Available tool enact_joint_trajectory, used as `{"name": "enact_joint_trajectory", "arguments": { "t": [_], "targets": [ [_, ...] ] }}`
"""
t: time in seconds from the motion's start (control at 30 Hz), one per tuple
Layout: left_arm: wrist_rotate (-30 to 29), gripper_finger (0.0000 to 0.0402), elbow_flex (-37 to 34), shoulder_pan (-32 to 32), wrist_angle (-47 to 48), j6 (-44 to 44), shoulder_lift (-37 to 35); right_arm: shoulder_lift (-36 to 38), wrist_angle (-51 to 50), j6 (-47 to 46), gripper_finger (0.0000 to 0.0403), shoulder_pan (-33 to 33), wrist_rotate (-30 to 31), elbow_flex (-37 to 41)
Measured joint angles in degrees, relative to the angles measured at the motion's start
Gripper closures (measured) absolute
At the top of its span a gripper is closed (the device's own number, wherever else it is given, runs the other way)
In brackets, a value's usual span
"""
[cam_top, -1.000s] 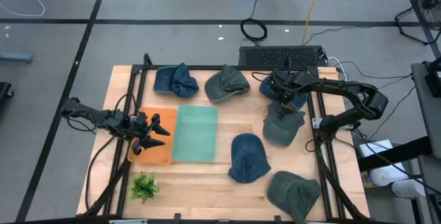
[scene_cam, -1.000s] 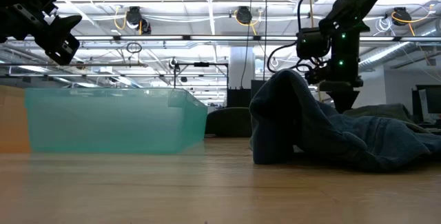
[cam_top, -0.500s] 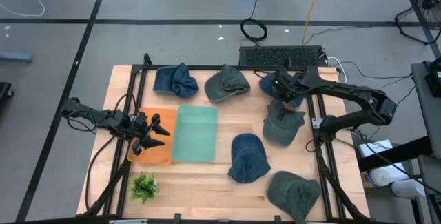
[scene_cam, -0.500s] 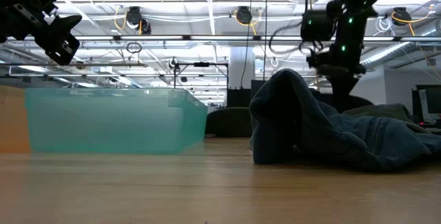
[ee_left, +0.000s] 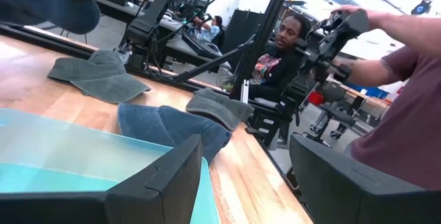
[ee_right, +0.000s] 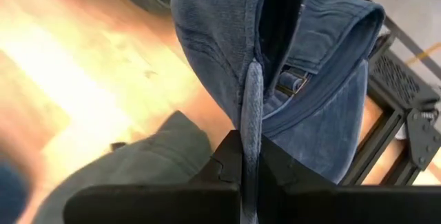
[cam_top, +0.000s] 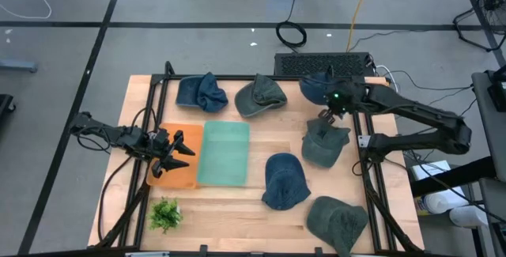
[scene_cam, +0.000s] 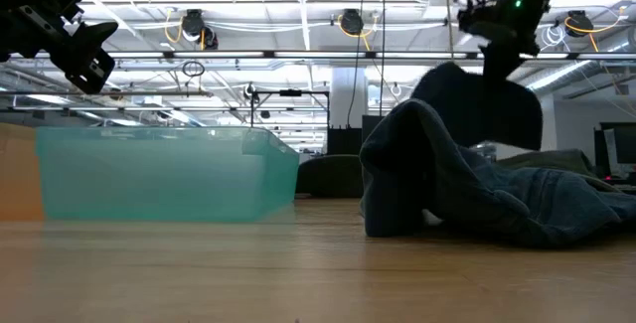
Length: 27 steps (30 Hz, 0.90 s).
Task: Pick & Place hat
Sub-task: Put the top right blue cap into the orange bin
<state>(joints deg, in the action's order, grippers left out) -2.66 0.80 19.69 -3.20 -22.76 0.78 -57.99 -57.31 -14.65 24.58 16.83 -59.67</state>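
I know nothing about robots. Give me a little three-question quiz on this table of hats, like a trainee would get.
1. True or false: the right gripper is shut on a blue hat and holds it off the table.
2. Which bin lies nearest the left gripper? A) the teal bin B) the orange bin C) neither, it is over the small plant
3. Fill in: counting the held one, the high view shows ___ hats in all.

Key: 1 true; the low view shows it hanging above the hats on the wood. 2 B. 3 six: three blue, three grey-green.
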Motion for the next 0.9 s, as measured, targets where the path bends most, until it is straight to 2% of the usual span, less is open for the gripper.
{"name": "enact_joint_trajectory", "arguments": {
  "t": [0.33,0.63,0.9],
  "targets": [
    [0.00,0.0172,0.02,0.00,0.00,0.00,0.02,4.60,1.00,0.17,0.0403,-6.26,-0.14,-6.29],
    [0.00,0.0172,0.00,0.00,0.00,0.00,0.02,9.47,8.86,-2.15,0.0403,-13.94,-0.36,-7.10],
    [0.00,0.0172,0.00,0.01,0.02,0.00,0.02,9.79,18.67,-1.24,0.0403,-22.14,-0.52,-7.10]
  ]
}}
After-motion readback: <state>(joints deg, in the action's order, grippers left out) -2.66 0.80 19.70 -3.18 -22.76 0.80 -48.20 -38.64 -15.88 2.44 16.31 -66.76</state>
